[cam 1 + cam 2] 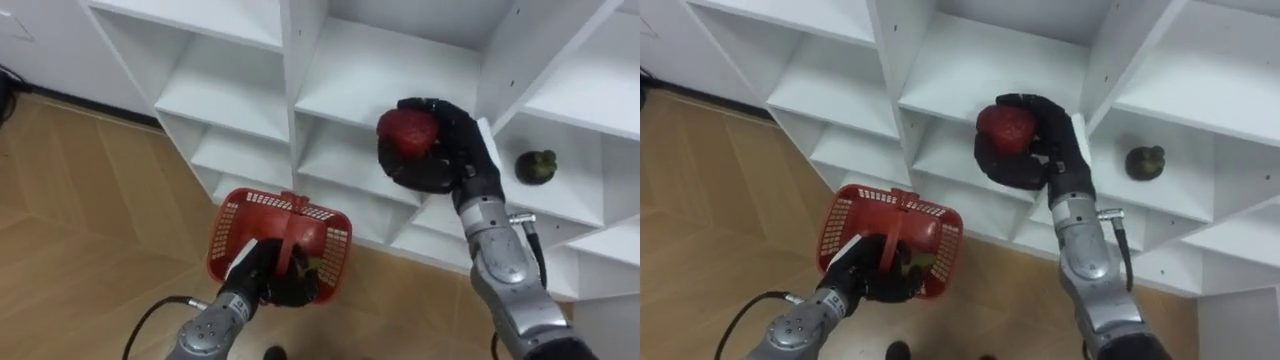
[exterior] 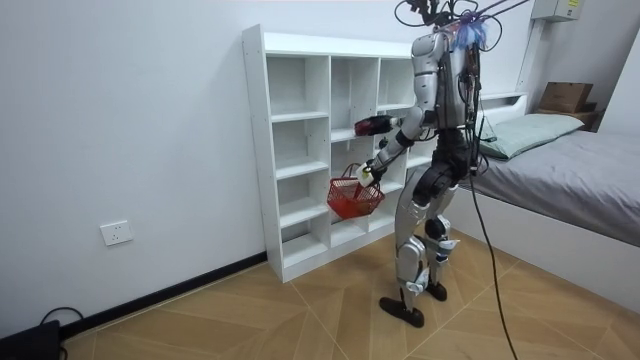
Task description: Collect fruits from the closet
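My right hand (image 1: pixel 445 150) (image 1: pixel 1040 145) is curled round a red fruit (image 1: pixel 407 131) (image 1: pixel 1004 125) and holds it up in front of the middle column of the white closet (image 1: pixel 290 60). My left hand (image 1: pixel 268 272) (image 1: pixel 872 270) grips the handle of a red plastic basket (image 1: pixel 245 228) (image 1: pixel 852 222), which hangs lower left of the fruit, above the floor. A dark green fruit (image 1: pixel 536 166) (image 1: pixel 1145 161) rests on a shelf in the right column. In the room view the robot stands facing the closet (image 2: pixel 300 150) with the basket (image 2: pixel 354 199) at hip height.
The closet's other compartments are bare white shelves. Wooden floor (image 1: pixel 80 200) spreads to the left below the shelves. In the room view a bed (image 2: pixel 570 170) stands behind the robot, and a wall socket (image 2: pixel 117 233) sits low on the wall.
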Motion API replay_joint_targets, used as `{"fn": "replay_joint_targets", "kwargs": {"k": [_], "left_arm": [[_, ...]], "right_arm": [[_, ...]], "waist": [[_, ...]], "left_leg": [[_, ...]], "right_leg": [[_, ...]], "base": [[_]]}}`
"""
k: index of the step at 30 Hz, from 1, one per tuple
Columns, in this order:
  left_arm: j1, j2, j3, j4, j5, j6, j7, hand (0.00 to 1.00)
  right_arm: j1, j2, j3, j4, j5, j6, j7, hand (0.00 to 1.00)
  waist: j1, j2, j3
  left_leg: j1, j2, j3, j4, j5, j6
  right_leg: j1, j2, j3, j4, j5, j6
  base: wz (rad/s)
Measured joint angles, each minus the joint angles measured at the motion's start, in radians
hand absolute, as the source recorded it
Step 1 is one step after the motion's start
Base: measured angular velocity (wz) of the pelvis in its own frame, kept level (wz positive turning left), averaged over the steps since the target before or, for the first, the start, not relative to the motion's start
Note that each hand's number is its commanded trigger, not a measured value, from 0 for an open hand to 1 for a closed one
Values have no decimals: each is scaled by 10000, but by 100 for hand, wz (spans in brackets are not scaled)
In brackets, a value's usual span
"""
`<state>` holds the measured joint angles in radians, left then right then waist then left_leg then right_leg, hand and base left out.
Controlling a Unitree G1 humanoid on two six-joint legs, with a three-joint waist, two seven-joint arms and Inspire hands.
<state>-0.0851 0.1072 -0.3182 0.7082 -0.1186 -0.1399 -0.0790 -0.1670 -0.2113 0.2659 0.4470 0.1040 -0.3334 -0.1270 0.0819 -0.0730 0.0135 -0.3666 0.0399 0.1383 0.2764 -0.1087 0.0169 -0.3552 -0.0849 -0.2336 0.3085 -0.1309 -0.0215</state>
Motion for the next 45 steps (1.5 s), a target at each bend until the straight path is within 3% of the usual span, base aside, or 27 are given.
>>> {"fn": "replay_joint_targets", "kwargs": {"k": [6,9,20,29,38,45], "left_arm": [[86,-28,-32,6,-89,-309,63,100],[116,59,-51,-1,-69,-410,101,100],[307,33,-31,-606,-513,-1074,-20,100],[585,125,-264,-1123,-884,-1092,-745,100],[577,182,-443,-1124,-1645,-1087,-1115,100],[572,201,-500,-1123,-1653,-1071,-1300,100]], "right_arm": [[1028,2,708,-26,-289,654,825,100],[1110,-11,747,-63,-366,706,901,100],[2015,38,764,-395,-1161,667,1372,100],[2237,0,733,-701,-1934,673,1524,100],[2093,-61,620,-697,-2300,723,1637,100],[2098,-181,613,-689,-2302,729,1729,100]], "waist": [[-105,15,4],[-255,8,7],[-241,15,13],[-250,71,7],[-495,391,11],[-531,411,13]], "left_leg": [[-328,8,282,19,-15,2],[-407,8,337,23,-23,8],[-407,-2,502,51,-64,10],[-511,38,471,68,-80,-17],[-589,40,449,132,-116,-16],[-580,62,468,140,-116,-16]], "right_leg": [[-583,14,400,234,5,6],[-693,13,424,280,3,7],[-833,82,526,329,-11,6],[-834,160,544,194,21,-18],[-841,146,443,181,26,-11],[-840,154,433,181,30,-17]], "base": [[-15],[-3],[-4],[0],[1],[0]]}}
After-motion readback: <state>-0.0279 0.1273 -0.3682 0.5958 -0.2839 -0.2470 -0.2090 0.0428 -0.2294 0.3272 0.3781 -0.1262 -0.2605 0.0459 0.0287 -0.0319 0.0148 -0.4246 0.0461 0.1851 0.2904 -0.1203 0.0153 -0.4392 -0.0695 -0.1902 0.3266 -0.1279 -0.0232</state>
